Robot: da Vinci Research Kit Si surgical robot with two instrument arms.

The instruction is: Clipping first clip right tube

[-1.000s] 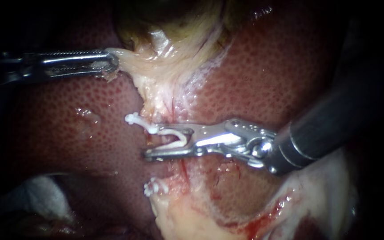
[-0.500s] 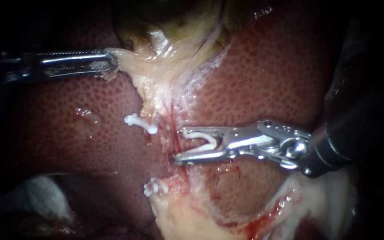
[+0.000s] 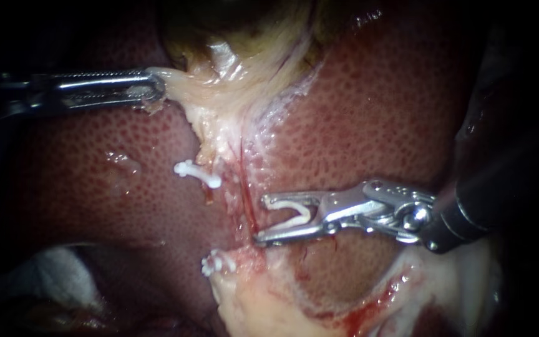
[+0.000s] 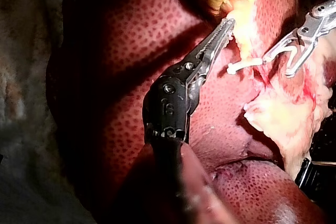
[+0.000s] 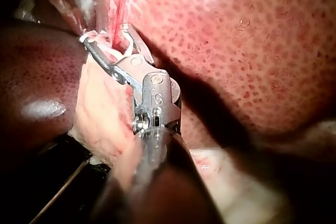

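My right instrument (image 3: 262, 218) comes in from the right with its jaws apart, holding a white clip (image 3: 296, 212) between them. The jaw tips sit just right of a thin red tube (image 3: 244, 187) that runs down the pale tissue; the lower tip touches it. In the right wrist view the same jaws (image 5: 105, 32) point at the red tube. My left instrument (image 3: 156, 87) is shut on the pale gallbladder tissue (image 3: 219, 93) and holds it out to the left; the left wrist view shows these jaws (image 4: 228, 24) too. Left of the red tube, one white clip (image 3: 198, 175) lies on the tissue.
Another white clip (image 3: 216, 262) sits lower down, at the edge of pale fatty tissue (image 3: 263, 306). Red speckled liver (image 3: 375, 112) lies on both sides. The dark gallbladder (image 3: 238, 31) is at the top. White gauze (image 3: 51, 274) shows at lower left.
My right instrument has drawn back to the right and slightly down, away from the clip on the tissue, still carrying its own clip. The left instrument has not moved.
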